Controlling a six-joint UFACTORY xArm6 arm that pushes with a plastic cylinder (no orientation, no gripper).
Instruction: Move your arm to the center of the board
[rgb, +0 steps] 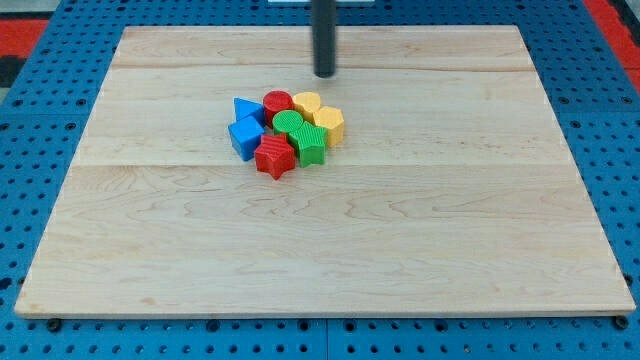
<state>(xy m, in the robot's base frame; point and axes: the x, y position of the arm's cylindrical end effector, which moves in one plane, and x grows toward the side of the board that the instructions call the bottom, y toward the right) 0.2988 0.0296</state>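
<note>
Camera view: my tip (325, 75) sits on the wooden board (330, 250) toward the view's top, a bit right of the board's middle line, rod going straight up out of frame. No pincer on this arm (just a plain dark rod, so nothing to open, narrow or hold).

Blocks are packed in one tight cluster below my tip, slightly left of it, near but not touching it. Nearest to the tip: yellow heart block (306, 102) and red cylinder (278, 102), side by side at the cluster's top edge. Yellow hexagon block (329, 123) is at the cluster's right. Blue triangle (246, 109) is at top left, blue cube-like block (245, 136) just under it. Green round block (290, 123) sits in the middle, a second green block (310, 144) (shape unclear) below and right of it. Red star (274, 157) is at the cluster's bottom.

Board centre lies at the cluster's right edge, by the yellow hexagon; my tip is well above that spot. Board rests on a blue pegboard table (30, 200).
</note>
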